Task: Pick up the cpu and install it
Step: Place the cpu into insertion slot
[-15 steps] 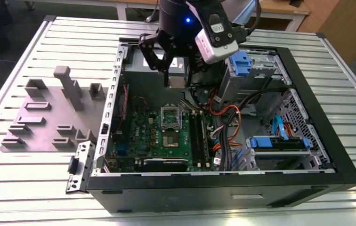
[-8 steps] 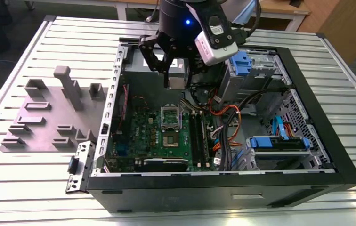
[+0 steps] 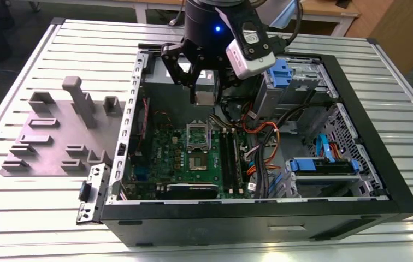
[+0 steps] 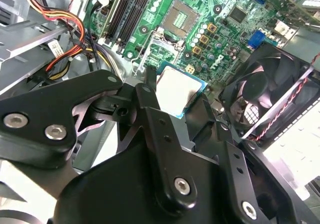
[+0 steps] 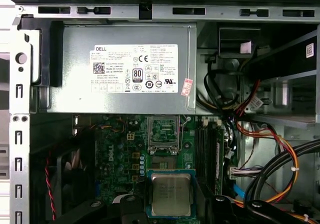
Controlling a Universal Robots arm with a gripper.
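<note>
Cpu (image 4: 176,86) is off the surface and in the claw (image 4: 177,98)! The black fingers (image 4: 146,95) are clamped on opposite edges of the chip, its pale metal top facing the camera in both wrist views. In the first wrist view, the cpu (image 5: 171,194) hangs over the green motherboard (image 5: 120,159), pinched in the claw (image 5: 172,207), with the grey power supply (image 5: 125,69) beyond it.

From the exterior view, the arm reaches down into the open case (image 3: 265,221). The claw (image 3: 204,97) hovers high over the motherboard (image 3: 184,164), near the case wall farthest from the camera. The chip is not seated yet: in the second wrist view the socket (image 4: 180,15) sits bare, apart from the cpu. A black fan (image 4: 265,94) sits just beside the claw there, and orange and yellow cables (image 4: 65,31) run along the other side.

Outside the case, on the exterior view's left, a grey fixture of upright blocks (image 3: 60,136) rests on the slatted surface (image 3: 68,43).
</note>
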